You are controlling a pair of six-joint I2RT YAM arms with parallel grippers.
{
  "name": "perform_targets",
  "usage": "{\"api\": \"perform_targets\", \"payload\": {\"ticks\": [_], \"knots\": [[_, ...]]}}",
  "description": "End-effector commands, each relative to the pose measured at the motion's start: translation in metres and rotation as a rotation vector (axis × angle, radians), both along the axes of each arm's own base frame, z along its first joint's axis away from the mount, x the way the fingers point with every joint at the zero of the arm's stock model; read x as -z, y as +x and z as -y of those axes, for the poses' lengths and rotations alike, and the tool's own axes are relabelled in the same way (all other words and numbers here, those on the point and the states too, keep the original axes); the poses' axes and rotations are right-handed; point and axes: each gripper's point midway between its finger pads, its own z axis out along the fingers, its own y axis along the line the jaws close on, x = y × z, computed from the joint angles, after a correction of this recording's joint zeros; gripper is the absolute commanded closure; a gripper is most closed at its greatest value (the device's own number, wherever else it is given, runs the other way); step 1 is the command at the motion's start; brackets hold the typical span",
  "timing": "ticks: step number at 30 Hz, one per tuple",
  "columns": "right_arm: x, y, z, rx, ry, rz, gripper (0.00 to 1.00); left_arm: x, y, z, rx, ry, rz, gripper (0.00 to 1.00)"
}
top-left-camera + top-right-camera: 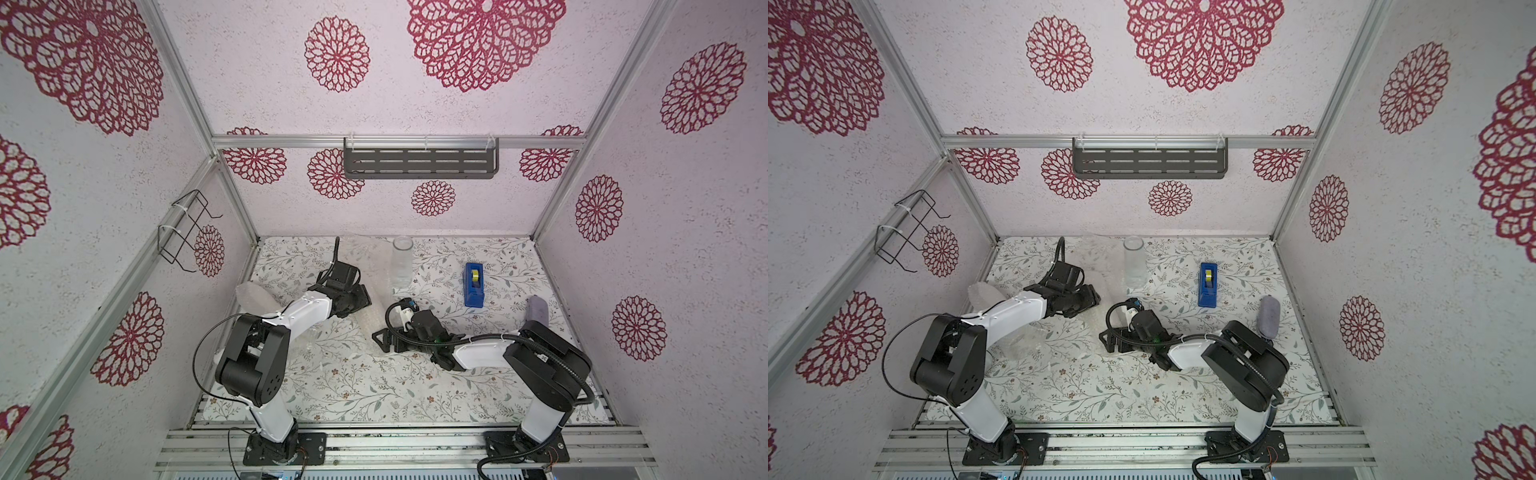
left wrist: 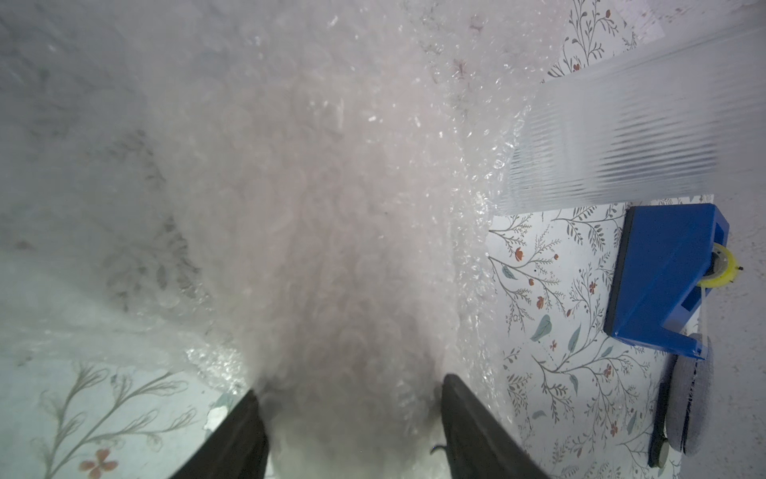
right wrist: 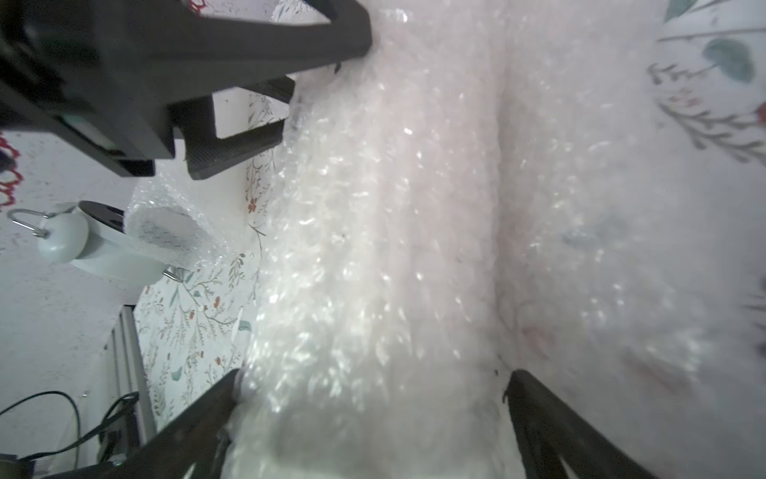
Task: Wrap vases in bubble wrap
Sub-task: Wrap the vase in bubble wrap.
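A long bundle of bubble wrap [image 1: 366,326] [image 2: 331,207] [image 3: 373,207] lies mid-table, running away from the front edge. Whether a vase is inside it cannot be made out. My left gripper [image 1: 360,300] [image 2: 350,385] is at the bundle's far end, and both fingers press against the wrap. My right gripper [image 1: 384,343] [image 3: 375,373] straddles the near end with its jaws wide open. A clear glass vase [image 1: 402,262] [image 1: 1133,262] [image 2: 621,124] stands upright just behind, unwrapped. More bubble wrap [image 1: 361,251] lies flat beside it.
A blue tape dispenser [image 1: 473,284] [image 2: 663,269] sits right of the glass vase. A bubble-wrapped roll [image 1: 251,297] [image 3: 166,232] lies by the left wall, behind the left arm. A grey-purple object [image 1: 538,309] stands near the right arm's elbow. Walls enclose three sides.
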Motion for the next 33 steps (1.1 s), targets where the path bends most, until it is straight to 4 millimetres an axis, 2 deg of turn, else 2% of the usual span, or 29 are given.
{"api": "perform_targets", "payload": {"ticks": [1, 5, 9, 11, 14, 20, 23, 30, 33], "knots": [[-0.011, 0.004, 0.016, 0.016, -0.125, 0.093, 0.01, 0.040, -0.019, -0.014, -0.006, 0.086, -0.120, 0.34], [-0.022, 0.005, 0.023, 0.034, -0.195, 0.152, 0.01, 0.041, -0.018, -0.015, -0.009, 0.092, -0.123, 0.32], [-0.045, 0.009, 0.033, 0.104, -0.268, 0.251, 0.01, 0.043, -0.017, -0.015, -0.009, 0.099, -0.128, 0.29], [-0.062, 0.007, 0.029, 0.112, -0.292, 0.322, 0.01, 0.043, -0.016, -0.014, -0.010, 0.094, -0.127, 0.29], [-0.073, 0.004, 0.011, 0.073, -0.311, 0.368, 0.01, 0.043, -0.014, -0.013, -0.012, 0.087, -0.126, 0.28], [-0.059, 0.000, -0.020, -0.005, -0.340, 0.359, 0.06, 0.045, -0.012, -0.010, -0.011, 0.076, -0.132, 0.27], [-0.049, 0.000, -0.029, -0.034, -0.355, 0.336, 0.08, 0.045, -0.012, -0.009, -0.011, 0.076, -0.132, 0.27], [-0.019, -0.002, -0.031, -0.057, -0.394, 0.260, 0.09, 0.040, -0.010, -0.006, -0.011, 0.057, -0.123, 0.24], [-0.006, -0.002, -0.026, -0.045, -0.390, 0.216, 0.09, 0.029, -0.007, -0.003, -0.008, 0.033, -0.095, 0.19]]}}
